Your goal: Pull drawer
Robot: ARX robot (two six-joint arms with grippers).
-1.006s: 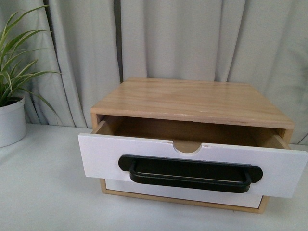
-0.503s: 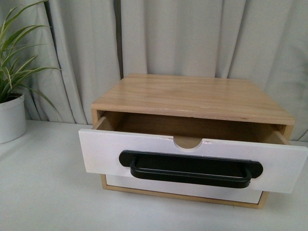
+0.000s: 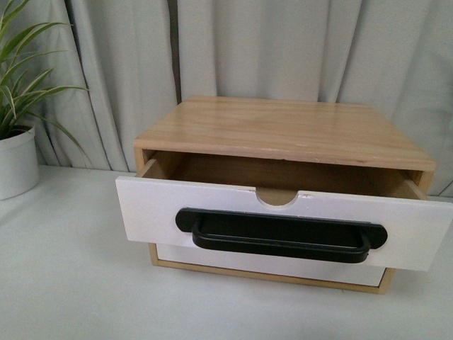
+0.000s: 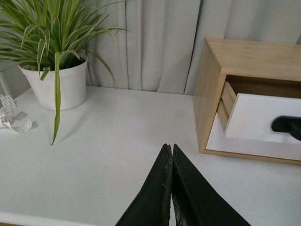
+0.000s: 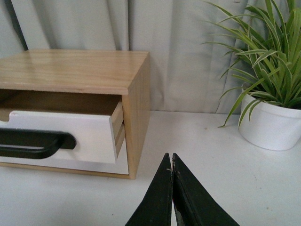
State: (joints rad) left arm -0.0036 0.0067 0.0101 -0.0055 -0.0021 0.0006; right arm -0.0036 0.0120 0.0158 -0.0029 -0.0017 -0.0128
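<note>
The drawer [image 3: 148, 212] stands pulled partly out of a wooden cabinet [image 3: 283, 131]. Its white front carries a long black bar handle [image 3: 281, 236] and a half-round notch [image 3: 276, 197] in the top edge. The same drawer [image 4: 256, 117] shows in the left wrist view, and again as drawer [image 5: 89, 134] in the right wrist view. My left gripper [image 4: 170, 148] is shut on nothing, over the table short of the cabinet's left side. My right gripper [image 5: 170, 157] is shut and empty too, off the cabinet's right side. Neither gripper appears in the front view.
Below the drawer sits a plain white front without a handle [image 3: 269, 264]. A potted plant in a white pot [image 3: 15, 163] stands left of the cabinet, another white pot [image 5: 270, 125] to its right. Crumpled tape [image 4: 10, 115] lies on the white table [image 3: 64, 283]. Grey curtains hang behind.
The front view has shifted, so the cabinet sits a little higher in frame than before. The drawer stays pulled out by about the same amount.
</note>
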